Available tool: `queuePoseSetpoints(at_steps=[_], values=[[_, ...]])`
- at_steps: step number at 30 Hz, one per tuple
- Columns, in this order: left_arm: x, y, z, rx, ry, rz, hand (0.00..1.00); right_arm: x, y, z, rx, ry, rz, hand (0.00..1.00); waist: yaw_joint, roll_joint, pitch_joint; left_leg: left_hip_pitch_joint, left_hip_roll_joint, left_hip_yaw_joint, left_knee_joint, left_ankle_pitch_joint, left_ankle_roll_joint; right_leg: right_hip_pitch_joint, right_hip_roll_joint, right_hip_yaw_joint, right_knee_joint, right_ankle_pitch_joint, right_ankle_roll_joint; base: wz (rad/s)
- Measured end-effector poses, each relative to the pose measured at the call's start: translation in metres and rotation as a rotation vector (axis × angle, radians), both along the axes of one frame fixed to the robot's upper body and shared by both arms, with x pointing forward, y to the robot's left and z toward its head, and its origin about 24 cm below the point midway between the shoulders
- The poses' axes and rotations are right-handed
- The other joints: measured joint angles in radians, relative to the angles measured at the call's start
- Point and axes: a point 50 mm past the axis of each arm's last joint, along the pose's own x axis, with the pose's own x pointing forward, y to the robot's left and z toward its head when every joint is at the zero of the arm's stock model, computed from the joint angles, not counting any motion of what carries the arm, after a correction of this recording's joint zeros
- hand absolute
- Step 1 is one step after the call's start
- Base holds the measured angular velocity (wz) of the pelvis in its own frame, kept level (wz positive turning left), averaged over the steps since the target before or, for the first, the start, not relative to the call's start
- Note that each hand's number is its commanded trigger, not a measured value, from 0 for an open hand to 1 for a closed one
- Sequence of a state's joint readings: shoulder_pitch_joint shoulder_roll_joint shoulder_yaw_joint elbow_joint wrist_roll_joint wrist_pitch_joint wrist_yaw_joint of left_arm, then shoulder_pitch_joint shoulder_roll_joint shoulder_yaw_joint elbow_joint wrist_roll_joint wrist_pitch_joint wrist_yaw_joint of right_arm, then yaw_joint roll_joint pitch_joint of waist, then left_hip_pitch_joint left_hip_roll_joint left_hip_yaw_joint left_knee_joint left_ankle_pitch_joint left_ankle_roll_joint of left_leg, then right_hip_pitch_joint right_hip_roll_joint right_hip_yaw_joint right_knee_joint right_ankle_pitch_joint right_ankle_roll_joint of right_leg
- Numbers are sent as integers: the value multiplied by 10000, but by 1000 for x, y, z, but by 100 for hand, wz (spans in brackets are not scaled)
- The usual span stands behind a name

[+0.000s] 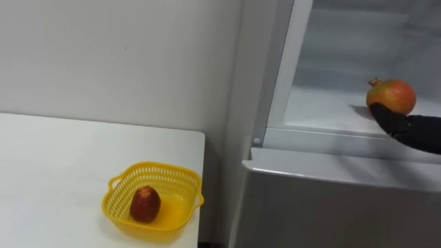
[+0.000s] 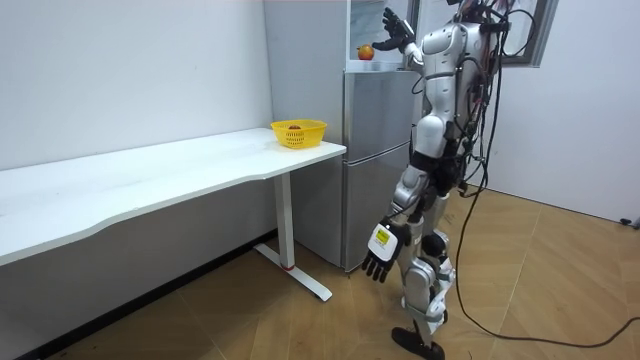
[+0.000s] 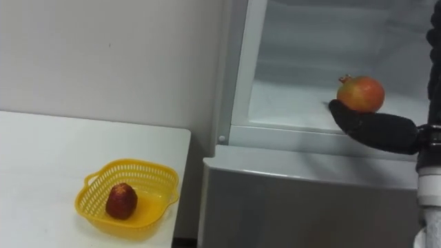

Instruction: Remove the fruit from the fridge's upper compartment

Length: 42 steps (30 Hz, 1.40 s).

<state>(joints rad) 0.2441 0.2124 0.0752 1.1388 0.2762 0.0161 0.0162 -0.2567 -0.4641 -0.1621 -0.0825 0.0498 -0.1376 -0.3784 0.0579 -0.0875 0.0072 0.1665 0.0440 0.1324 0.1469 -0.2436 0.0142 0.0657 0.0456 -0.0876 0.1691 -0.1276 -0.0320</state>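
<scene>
While the yellow basket (image 1: 153,196) with its red fruit (image 1: 145,204) sits well left of and below the right hand (image 3: 368,126), the pomegranate (image 3: 360,94) rests on the upper fridge shelf (image 3: 289,112) just beyond that hand's outstretched, empty fingers, touching or nearly so; the left hand (image 2: 378,258) hangs slack, much farther off.

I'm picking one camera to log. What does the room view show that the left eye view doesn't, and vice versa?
Room view: the left hand hanging open beside the thigh, the white table's legs, the wooden floor. Left eye view: the fridge's white inner shelf. Both: the yellow plastic mesh basket holding a dark red fruit, and the right hand at the round red-orange pomegranate.
</scene>
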Motion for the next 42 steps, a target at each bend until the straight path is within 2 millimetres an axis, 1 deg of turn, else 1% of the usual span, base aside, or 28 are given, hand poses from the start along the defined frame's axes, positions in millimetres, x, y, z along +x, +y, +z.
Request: queuePoseSetpoints(at_steps=[4, 5, 8, 10, 12, 19, 21, 23, 25, 27, 31, 35, 38, 42], values=[[0, 0, 0, -80, 29, -14, 0, 4, 1, -8, 199, 420, 250, 0, 14, 46, 4, -46, -18, -71, 39, 0, 1, 3, -37, -86, 1, 0, 0, 7], [0, 1, 0, -68, 49, -10, 0, 6, -3, -12, 330, 643, 211, 0, 10, 45, 3, -77, -31, -163, 43, 2, 3, 2, -86, -215, 2, 0, 0, 15], [5, 1, 0, -128, -9, -46, 0, 12, -11, -20, 879, 1119, 74, 0, 21, 62, -15, -116, -38, -202, 68, 2, 4, -16, -86, -255, 2, 0, 1, 6], [6, 0, 0, -205, -2, -52, 0, 13, -13, -23, 1159, 1309, 74, 0, 17, 88, -39, -161, -36, -207, 83, 3, 4, -59, -89, -253, 6, 0, 0, 0], [9, 1, 1, -172, -49, -59, 0, 14, -16, -28, 1474, 1508, 52, 0, 9, 116, -80, -195, -34, -204, 89, 5, 3, -105, -98, -249, 15, 0, 0, 0], [13, 3, 2, -120, -169, -105, 0, 15, -18, -30, 1876, 1586, 162, 0, 14, 122, -84, -176, -31, -189, 149, 8, 0, -135, -101, -223, 11, 0, 0, 0], [13, 3, 2, -114, -156, -96, 0, 19, -26, -34, 2030, 1985, -30, 0, 31, 97, -81, -145, -37, -139, 151, 8, 1, -123, -104, -221, 16, 0, 0, -5], [12, 4, 2, -73, -68, -65, 0, 21, -28, -35, 2083, 2095, -87, 0, 55, 80, -71, -156, -38, -130, 158, 8, 1, -124, -108, -230, 17, 2, -4, -2], [9, 7, 3, 5, 41, -41, 0, 23, -28, -34, 2122, 2095, -105, 0, 42, 38, -42, -194, -31, -130, 172, 8, 1, -119, -113, -249, 17, 0, -9, 0], [10, 12, 5, 115, 49, -86, 0, 28, -33, -34, 2208, 2189, -296, 0, 18, -43, -11, -233, -30, -152, 177, 6, -2, -124, -116, -286, 2, -20, -42, 2], [8, 16, 6, 166, 121, -113, 0, 31, -37, -30, 2202, 2157, -484, 0, 16, -64, -22, -272, -36, -231, 179, 5, -4, -123, -105, -395, -9, -28, -53, 6], [6, 17, 6, 157, 183, -106, 0, 31, -37, -29, 2232, 2109, -592, 0, 31, -111, -59, -317, -35, -261, 195, 6, -4, -151, -109, -513, -7, -28, -53, 3], [6, 17, 6, 144, 181, -108, 0, 31, -37, -29, 2238, 2108, -589, 0, 45, -160, -89, -308, -30, -260, 198, 7, -5, -152, -107, -521, -3, -28, -54, 0], [5, 17, 6, 144, 193, -103, 0, 31, -38, -30, 2251, 2149, -618, 0, 51, -200, -72, -246, -29, -256, 209, 7, -5, -140, -119, -528, 8, -28, -54, 0]])
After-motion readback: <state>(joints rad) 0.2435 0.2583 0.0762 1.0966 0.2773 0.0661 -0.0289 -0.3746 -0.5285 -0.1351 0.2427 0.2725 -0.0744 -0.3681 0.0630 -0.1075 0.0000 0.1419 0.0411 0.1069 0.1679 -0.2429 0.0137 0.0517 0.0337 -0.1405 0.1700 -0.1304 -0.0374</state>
